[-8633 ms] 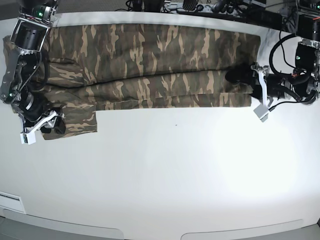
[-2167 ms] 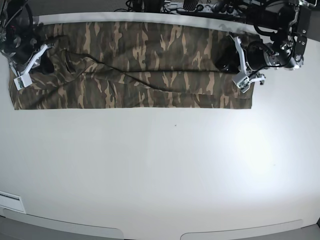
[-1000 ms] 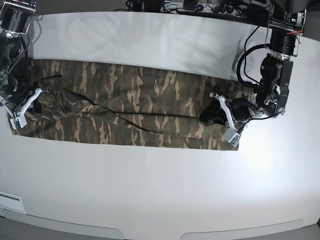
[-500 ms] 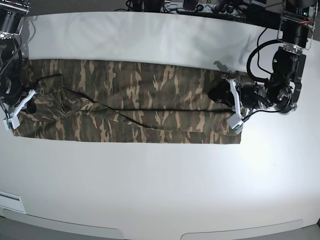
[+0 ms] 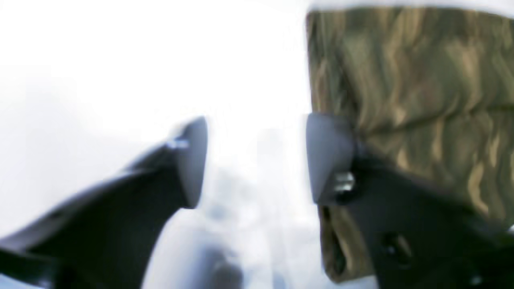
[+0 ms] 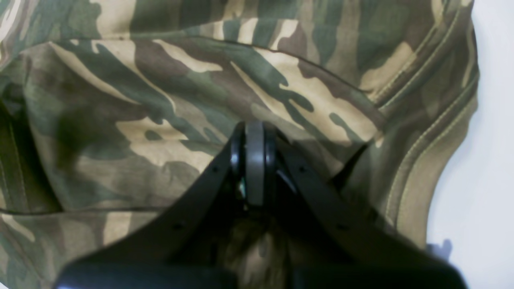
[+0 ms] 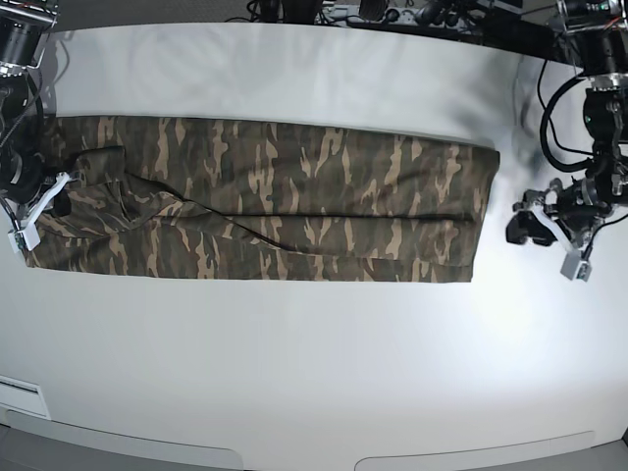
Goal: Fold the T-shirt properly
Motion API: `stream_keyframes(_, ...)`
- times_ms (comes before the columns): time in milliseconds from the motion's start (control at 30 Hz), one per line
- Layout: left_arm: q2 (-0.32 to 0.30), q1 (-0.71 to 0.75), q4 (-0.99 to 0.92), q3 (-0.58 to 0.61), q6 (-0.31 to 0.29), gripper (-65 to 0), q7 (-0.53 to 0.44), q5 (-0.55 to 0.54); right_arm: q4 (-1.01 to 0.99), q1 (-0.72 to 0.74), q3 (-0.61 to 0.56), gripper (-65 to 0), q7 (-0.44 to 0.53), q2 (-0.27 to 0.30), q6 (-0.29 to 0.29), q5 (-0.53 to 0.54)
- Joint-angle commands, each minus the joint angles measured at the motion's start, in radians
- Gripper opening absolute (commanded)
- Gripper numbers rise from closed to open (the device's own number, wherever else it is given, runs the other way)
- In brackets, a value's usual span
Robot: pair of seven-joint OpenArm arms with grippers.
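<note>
The camouflage T-shirt (image 7: 275,196) lies folded into a long flat band across the white table (image 7: 314,363). My right gripper (image 7: 44,201) is at the band's left end. In the right wrist view its pads (image 6: 255,160) are pressed together, shut on a pinch of the T-shirt (image 6: 160,100). My left gripper (image 7: 548,243) hovers over bare table just right of the band's right end, open and holding nothing. In the blurred left wrist view, that gripper (image 5: 257,160) shows a wide gap between its fingers, with the T-shirt's edge (image 5: 421,100) beside one finger.
Cables and dark equipment (image 7: 392,15) line the table's far edge. Both arm bases stand at the back corners. A white label (image 7: 20,394) sits near the front left edge. Bare white table stretches in front of the shirt.
My left gripper has opened, let go of the shirt's right end and moved right, off the cloth. The right end now lies flat. The right gripper keeps its hold in place.
</note>
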Motion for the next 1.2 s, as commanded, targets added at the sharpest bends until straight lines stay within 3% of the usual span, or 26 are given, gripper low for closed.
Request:
stream_keyframes(0, -0.018, -0.02, -0.008, -0.004, 0.006, -23.8, -0.025, -0.012, 0.018, 0.016, 0.011, -65.0, 0.026, 0.024, 0.004, 0.011)
stream_keyframes(167, 0.023, -0.024, -0.119, -0.002, 0.014, -23.8, -0.033, -0.04, 0.018, 0.016, 0.011, -65.0, 0.021, 0.024, 0.008, 0.011)
stream_keyframes(400, 0.094, -0.023, -0.17, 0.003, -0.058, -23.9, 0.045, -0.149, 0.018, 0.016, 0.011, -65.0, 0.024, 0.024, 0.023, 0.037)
stream_keyframes(733, 0.125, -0.024, -0.17, 0.166, -0.085, -25.1, 0.039, -0.186, 0.018, 0.016, 0.011, -65.0, 0.024, 0.024, 0.023, 0.037)
stream_keyframes(867, 0.126, -0.024, -0.17, 0.188, -0.085, -34.8, 0.019, -0.186, 0.018, 0.016, 0.011, -65.0, 0.022, 0.024, 0.023, 0.037)
stream_keyframes(933, 0.128, -0.024, -0.17, 0.187, -0.084, -47.3, 0.011, -0.179, 0.018, 0.016, 0.011, -65.0, 0.019, 0.024, 0.023, 0.037)
stream_keyframes(1000, 0.128, -0.024, -0.17, 0.187, -0.084, -64.2, 0.007, -0.171, 0.018, 0.016, 0.011, -65.0, 0.018, 0.024, 0.023, 0.037)
stream_keyframes(1167, 0.127, -0.026, -0.17, 0.187, -0.083, -65.0, 0.004, -0.17, 0.018, 0.016, 0.011, -65.0, 0.018, 0.024, 0.034, 0.045)
